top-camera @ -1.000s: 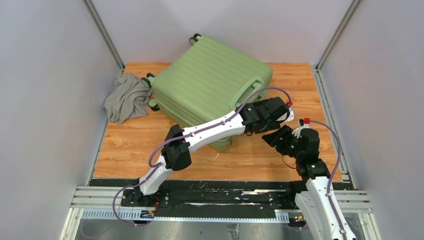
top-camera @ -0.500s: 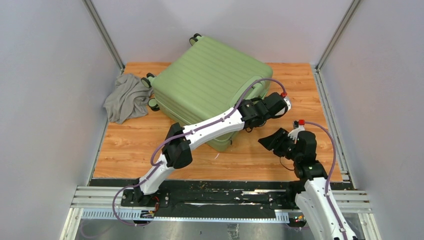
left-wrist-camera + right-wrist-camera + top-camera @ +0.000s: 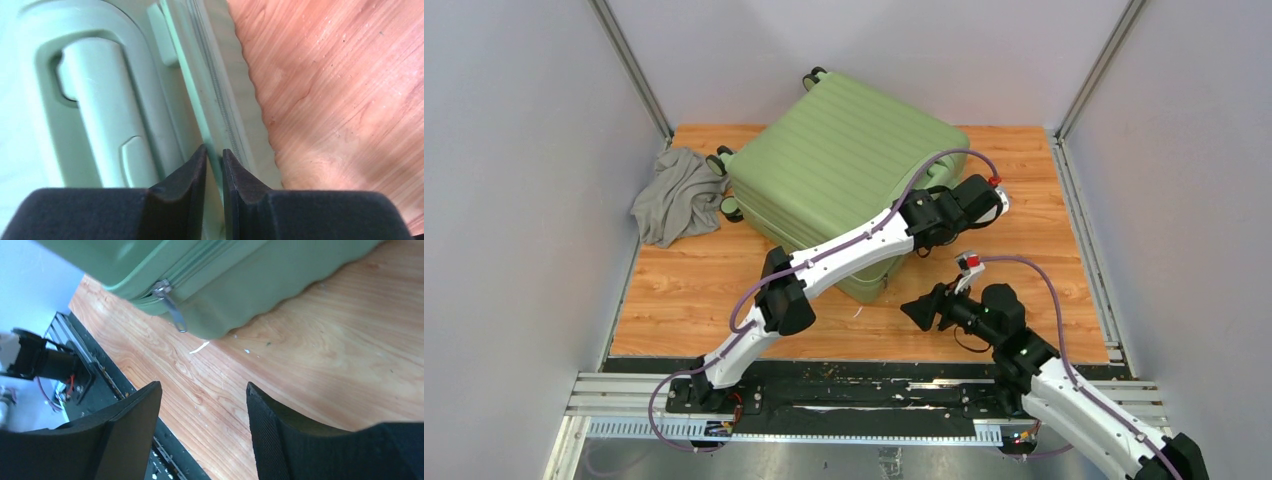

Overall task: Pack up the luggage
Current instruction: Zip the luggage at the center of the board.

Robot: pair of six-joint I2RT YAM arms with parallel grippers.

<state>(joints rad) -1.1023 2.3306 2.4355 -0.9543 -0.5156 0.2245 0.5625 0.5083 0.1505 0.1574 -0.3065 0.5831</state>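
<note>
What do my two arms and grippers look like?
Both the left arm and right arm have white links, black joint housings, a purple cable and a red connector near the wrist. The left gripper and right gripper have black, wedge-shaped fingers.

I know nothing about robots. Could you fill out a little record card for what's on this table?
Suitcase: light green, closed, lying flat on the table
Cloth: grey, crumpled, left of the suitcase
Left tool: nearly closed over the suitcase's zip seam, beside its handle
Right tool: open, above the table, facing the zip pull
</note>
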